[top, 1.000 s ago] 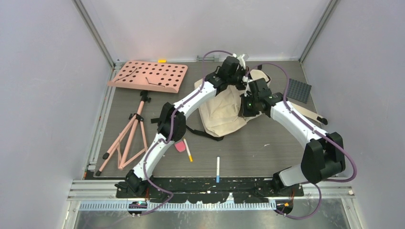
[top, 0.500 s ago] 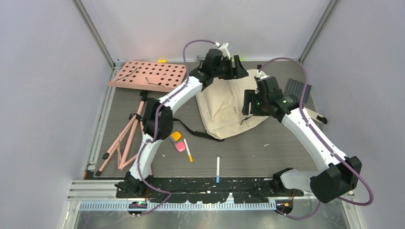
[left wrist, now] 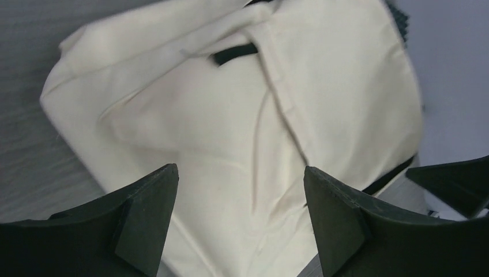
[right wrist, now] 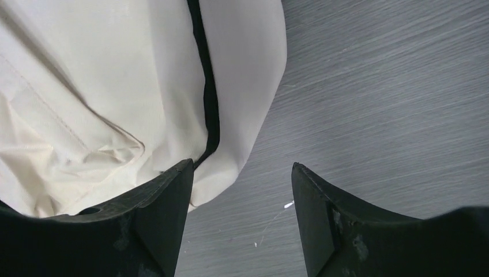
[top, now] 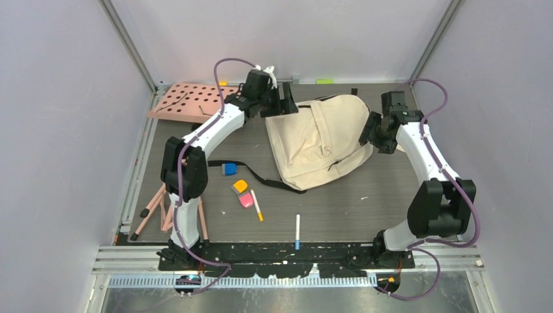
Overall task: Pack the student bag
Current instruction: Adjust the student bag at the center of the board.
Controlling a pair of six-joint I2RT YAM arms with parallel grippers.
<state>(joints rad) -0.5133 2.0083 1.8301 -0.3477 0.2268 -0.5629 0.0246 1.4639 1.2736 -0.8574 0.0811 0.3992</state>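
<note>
The student bag [top: 319,138] is a cream fabric backpack lying flat at the middle back of the table, with a black strap [top: 267,180] trailing off to its near left. My left gripper [top: 290,105] hovers at the bag's far left edge. In the left wrist view it is open [left wrist: 239,169], with the bag [left wrist: 230,115] below and nothing between its fingers. My right gripper [top: 370,135] is at the bag's right edge. In the right wrist view it is open and empty [right wrist: 241,166], over the bag's rim [right wrist: 104,86] and bare table.
A pink perforated board [top: 195,101] lies at the back left, and a pink tripod [top: 171,202] at the left front. A small blue block [top: 229,169], an orange eraser [top: 240,186], a pink eraser [top: 246,200], a pencil [top: 257,206] and a white marker [top: 297,231] lie in front of the bag.
Both grippers opened and pulled apart from the bag's top, the left arm swinging left and the right arm swinging right. The bag now lies uncovered.
</note>
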